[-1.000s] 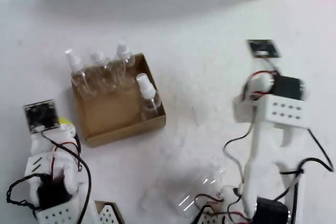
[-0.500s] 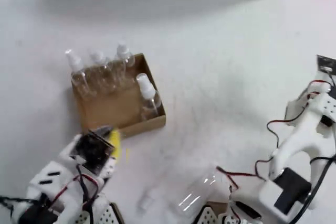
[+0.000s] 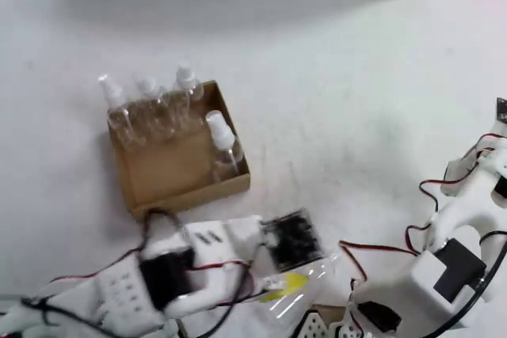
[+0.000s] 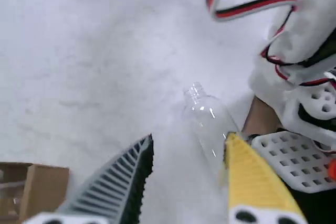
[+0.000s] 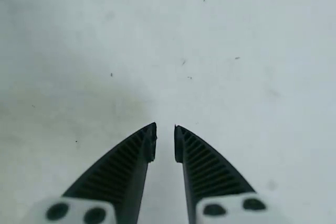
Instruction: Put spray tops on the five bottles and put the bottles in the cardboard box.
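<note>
The cardboard box (image 3: pixel 162 187) sits left of centre and holds several clear bottles with white spray tops, three in a row at its far edge (image 3: pixel 150 108) and one at its right side (image 3: pixel 222 144). A clear bottle without a top (image 4: pixel 207 121) lies on the table near the front edge (image 3: pixel 309 279). My left gripper (image 4: pixel 190 139) hangs open just above it, the yellow finger (image 4: pixel 252 177) against the bottle's side and the grey finger (image 4: pixel 121 182) apart from it. Over bare table my right gripper (image 5: pixel 165 129) is slightly open and empty.
The left arm (image 3: pixel 158 282) stretches along the front edge of the table. The right arm (image 3: pixel 459 227) is folded at the right edge. White perforated arm bases (image 4: pixel 299 150) and wires lie close beside the bottle. A box corner (image 4: pixel 31 187) shows nearby.
The left arm swung from the front left corner rightward along the front edge to the lying bottle. The right arm drew back from mid-table to the right edge.
</note>
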Motion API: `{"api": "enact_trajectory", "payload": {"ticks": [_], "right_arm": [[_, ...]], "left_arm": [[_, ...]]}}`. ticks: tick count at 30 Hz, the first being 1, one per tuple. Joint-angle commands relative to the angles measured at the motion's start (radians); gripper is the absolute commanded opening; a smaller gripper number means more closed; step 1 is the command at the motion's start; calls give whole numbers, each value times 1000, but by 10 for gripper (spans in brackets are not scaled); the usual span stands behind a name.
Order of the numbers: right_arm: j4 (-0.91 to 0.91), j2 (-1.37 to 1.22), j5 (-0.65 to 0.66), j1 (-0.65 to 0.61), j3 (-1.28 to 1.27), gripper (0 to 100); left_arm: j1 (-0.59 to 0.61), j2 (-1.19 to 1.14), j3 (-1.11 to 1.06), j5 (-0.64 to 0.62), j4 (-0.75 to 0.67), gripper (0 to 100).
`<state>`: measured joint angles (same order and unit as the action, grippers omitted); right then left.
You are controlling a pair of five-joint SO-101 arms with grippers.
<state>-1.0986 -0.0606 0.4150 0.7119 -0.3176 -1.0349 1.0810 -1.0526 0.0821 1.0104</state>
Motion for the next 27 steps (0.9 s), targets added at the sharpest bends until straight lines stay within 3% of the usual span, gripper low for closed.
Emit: {"api": "enact_trajectory", "payload": {"ticks": [1,13,19,27], "right_arm": [[13,2,11,7,57,19],[15,-1,12,4,57,19],[13,-1,41,2,57,19],[13,1,54,8,57,19]], "left_arm": [[-28,-257,68,-15,-143,252],[-27,-740,272,-25,-198,276],[-27,-854,338,-104,-196,413],[10,-970,338,-132,-232,418]]}}
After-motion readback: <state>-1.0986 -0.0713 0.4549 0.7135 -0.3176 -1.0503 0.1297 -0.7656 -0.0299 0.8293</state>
